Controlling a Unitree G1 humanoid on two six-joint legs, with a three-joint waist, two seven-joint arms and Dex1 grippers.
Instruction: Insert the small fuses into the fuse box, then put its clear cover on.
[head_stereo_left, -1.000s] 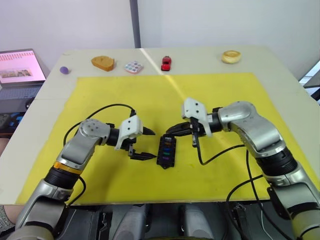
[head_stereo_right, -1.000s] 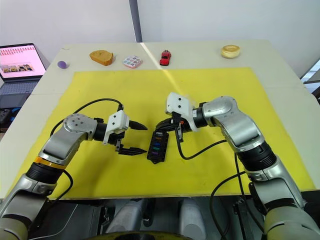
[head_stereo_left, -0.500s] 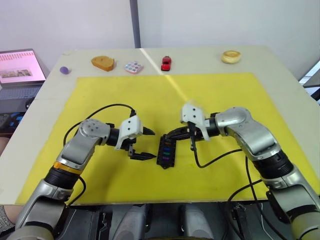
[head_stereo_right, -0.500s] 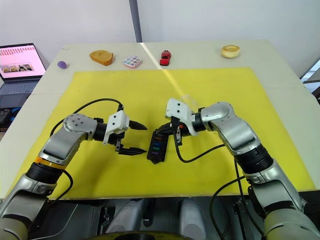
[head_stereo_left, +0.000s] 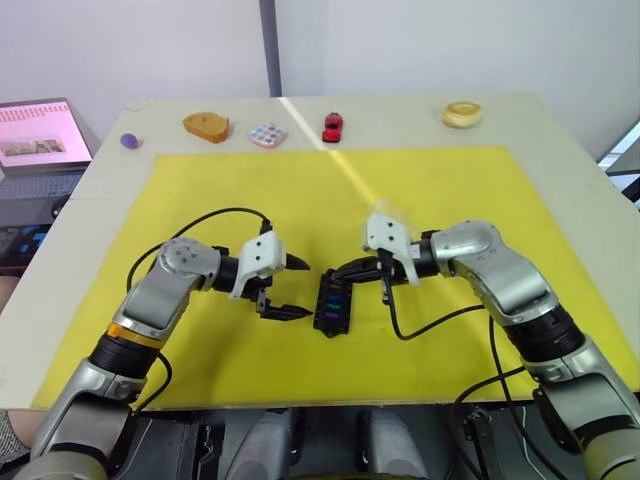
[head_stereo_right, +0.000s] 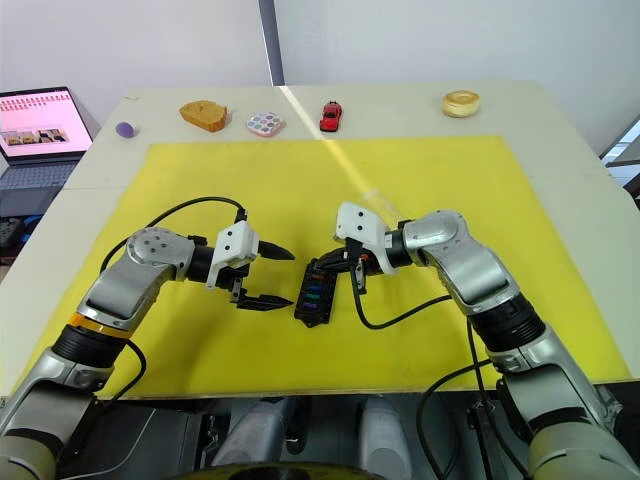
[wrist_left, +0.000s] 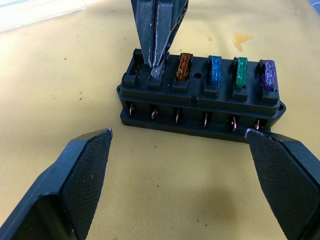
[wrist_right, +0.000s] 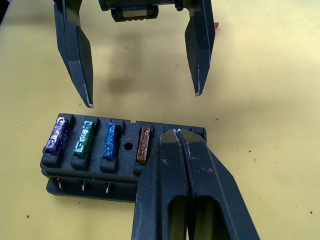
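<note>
Fuse box (wrist_left: 200, 100), black, lies on the yellow mat (head_stereo_left: 440, 190) near the middle of the worktop (head_stereo_left: 570, 130), between the two hands. Four fuses sit in its near row: purple (wrist_left: 268, 75), green (wrist_left: 241, 71), blue (wrist_left: 215, 69) and amber (wrist_left: 184, 66). Two slots at the other end of that row remain to be filled or are being filled.

Right hand (wrist_left: 157, 70), fingers pressed together, bears tip-down on the slot next to the amber fuse. Compared with the views of a second ago, this hand has dropped lower and drawn in closer over the box's far end, while the box itself and the left arm have not shifted. Whether a small grey chip sits under the fingertips cannot be told with certainty; a pale glint shows there in the left wrist view.

Left hand (head_stereo_left: 285, 288), fingers spread wide and empty, hovers just beside the box's long side without touching it.

Interpretation: the descent suggests a fifth fuse is being pushed home. One more slot would then stay open, and the clear cover, a faint glassy shape (head_stereo_right: 373, 197) on the mat beyond the right hand, is not yet fitted.
</note>
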